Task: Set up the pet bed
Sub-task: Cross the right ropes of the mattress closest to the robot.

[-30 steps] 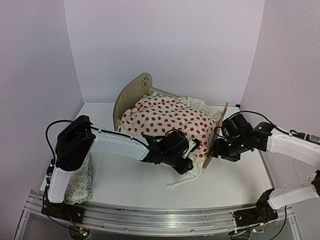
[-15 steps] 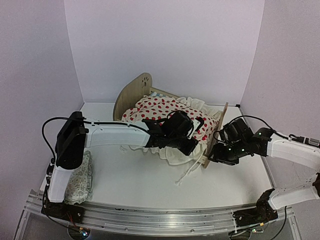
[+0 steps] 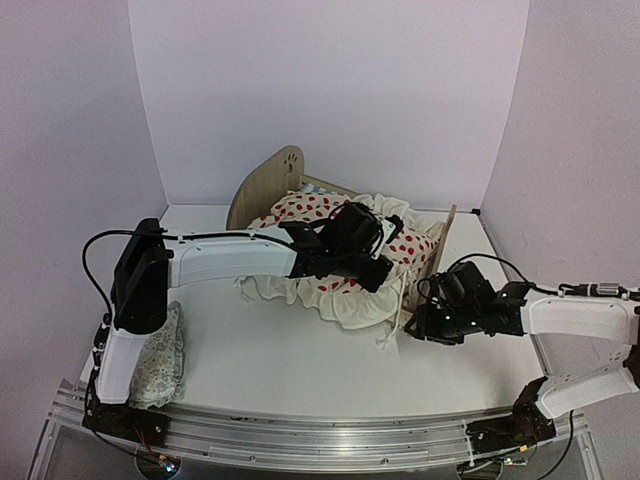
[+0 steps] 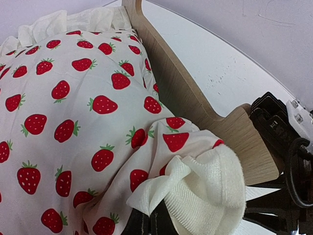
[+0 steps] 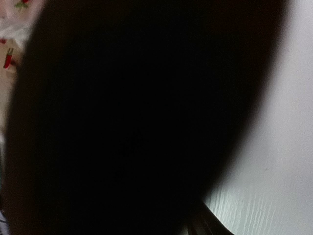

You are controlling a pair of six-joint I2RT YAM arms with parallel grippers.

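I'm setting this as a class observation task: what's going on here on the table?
The left gripper is shut on the ruffled edge of the strawberry blanket, which lies bunched over the pet bed. The right gripper sits low by the near end of the footboard; its wrist view is blacked out, so its grip can't be judged. A small pillow lies apart, on the left.

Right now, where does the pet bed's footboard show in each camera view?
Top external: the footboard stands just right of centre, edge-on.
Left wrist: the footboard runs diagonally from top centre towards the right edge.
Right wrist: not identifiable; a dark blur fills most of the picture.
Shared landmark: the strawberry blanket, in the right wrist view only a sliver at upper left.
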